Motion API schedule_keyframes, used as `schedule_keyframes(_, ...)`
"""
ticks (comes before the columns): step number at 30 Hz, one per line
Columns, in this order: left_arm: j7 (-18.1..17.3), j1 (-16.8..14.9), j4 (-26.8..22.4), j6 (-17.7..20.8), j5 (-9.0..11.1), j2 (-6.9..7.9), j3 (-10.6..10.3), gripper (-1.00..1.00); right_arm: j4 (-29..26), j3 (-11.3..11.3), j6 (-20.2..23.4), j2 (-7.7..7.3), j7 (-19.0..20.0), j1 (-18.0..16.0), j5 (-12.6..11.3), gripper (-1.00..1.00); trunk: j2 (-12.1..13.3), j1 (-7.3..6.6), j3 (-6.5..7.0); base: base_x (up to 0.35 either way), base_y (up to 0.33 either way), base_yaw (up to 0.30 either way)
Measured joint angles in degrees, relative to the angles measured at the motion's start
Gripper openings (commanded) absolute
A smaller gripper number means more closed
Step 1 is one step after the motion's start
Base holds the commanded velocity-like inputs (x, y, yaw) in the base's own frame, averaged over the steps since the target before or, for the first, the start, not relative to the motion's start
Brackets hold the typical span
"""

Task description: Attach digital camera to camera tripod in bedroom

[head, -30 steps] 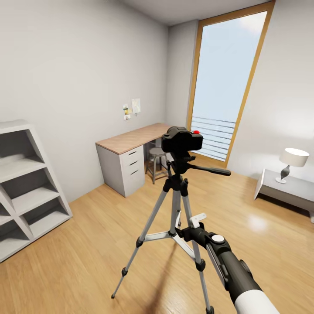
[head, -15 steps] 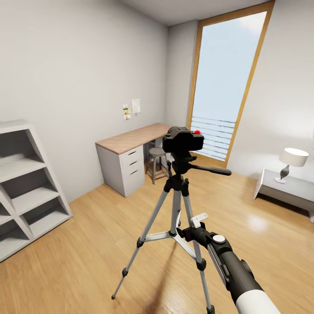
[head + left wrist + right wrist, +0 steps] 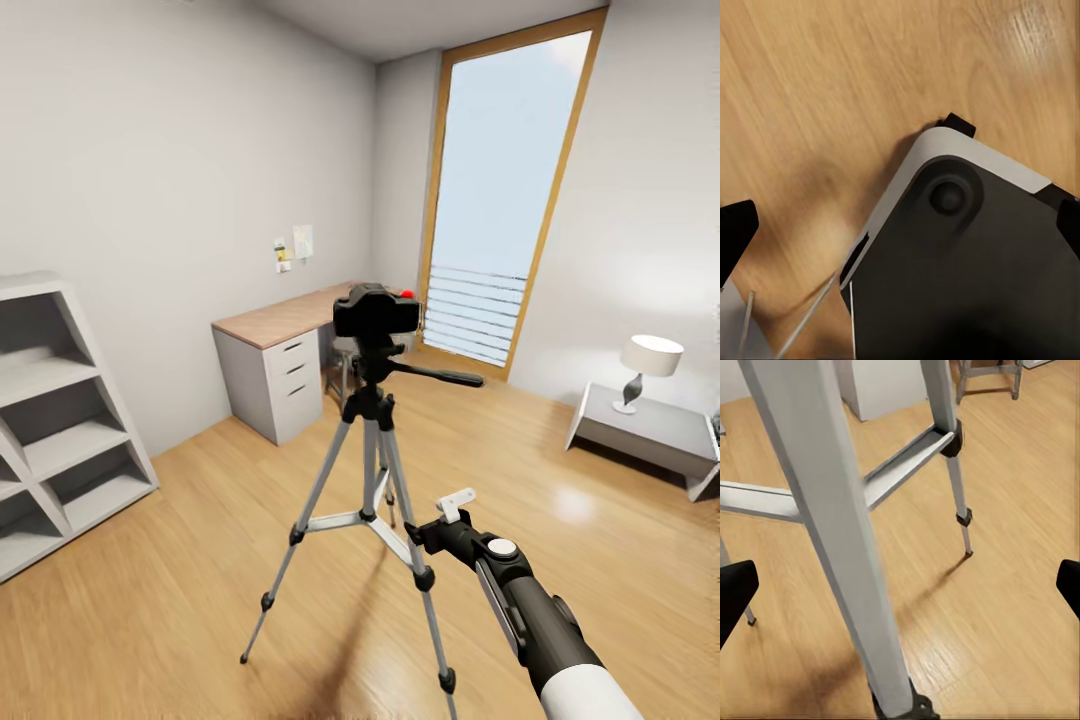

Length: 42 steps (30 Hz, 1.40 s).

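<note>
Camera [image 3: 375,311] sits now on top of the camera tripod [image 3: 366,480], on the black head just above the pan handle [image 3: 440,376], with the red dot on its upper side, so from the head view I judge the attaching as done or almost done; I cannot see the joint between body and head closely enough to be sure it is locked. The tripod stands on the wooden floor [image 3: 200,560] of the bedroom, with the desk [image 3: 275,345] behind it and the tall window [image 3: 495,210] further behind, the grey shelves [image 3: 60,420] well to its left and the low table with the lamp [image 3: 648,368] well to its right. My right gripper [image 3: 440,520] is low, near the front leg of the tripod and below the spreader bars; in the right wrist view the two black fingertips [image 3: 735,589] stand far apart at the edges and nothing is between them, so it is spread wide and empty, with one silver leg [image 3: 832,532] very close in front. The left gripper [image 3: 900,232] is also spread, its fingertips at the two sides of the left wrist view, looking down at the robot's own base [image 3: 967,262] and the floor, holding nothing. For doing this step well, I think the care is now in leaving: I should draw the right arm straight back from the leg, not sideways, because a touch on that leg could tip the tripod and shake the camera off. I would move slowly and watch the camera on the head for any tilt.
</note>
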Motion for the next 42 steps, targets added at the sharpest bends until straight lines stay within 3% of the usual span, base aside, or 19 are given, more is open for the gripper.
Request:
schedule_keyframes(19, 0.0, 0.0, 0.0, 0.0, 0.0, -0.04, 0.0, 1.00, 0.0, -0.1, 0.0, 0.00, -0.1, 0.0, -0.1, 1.00, 0.0, -0.01, 0.00, -0.173, -0.229, 0.000)
schedule_keyframes(34, 0.0, 0.0, 0.0, 0.0, 0.0, -0.04, 0.0, 1.00, 0.1, 0.0, 0.1, 0.00, -0.1, 0.0, -0.2, 1.00, 0.0, -0.02, 0.00, -0.016, -0.175, 0.000)
schedule_keyframes(38, 0.0, 0.0, 0.0, 0.0, 0.0, -0.04, 0.0, 1.00, 6.3, -0.2, 0.2, -1.27, -0.3, 0.0, -0.4, 1.00, 0.0, -0.02, 0.00, 0.000, -0.012, 0.000)
schedule_keyframes(42, 0.0, 0.0, 0.0, 0.0, 0.0, -0.06, 0.0, 1.00, 13.8, -0.5, 0.2, -4.10, -0.3, 0.0, -0.6, 1.00, 0.0, -0.02, 0.00, 0.000, -0.003, 0.000)
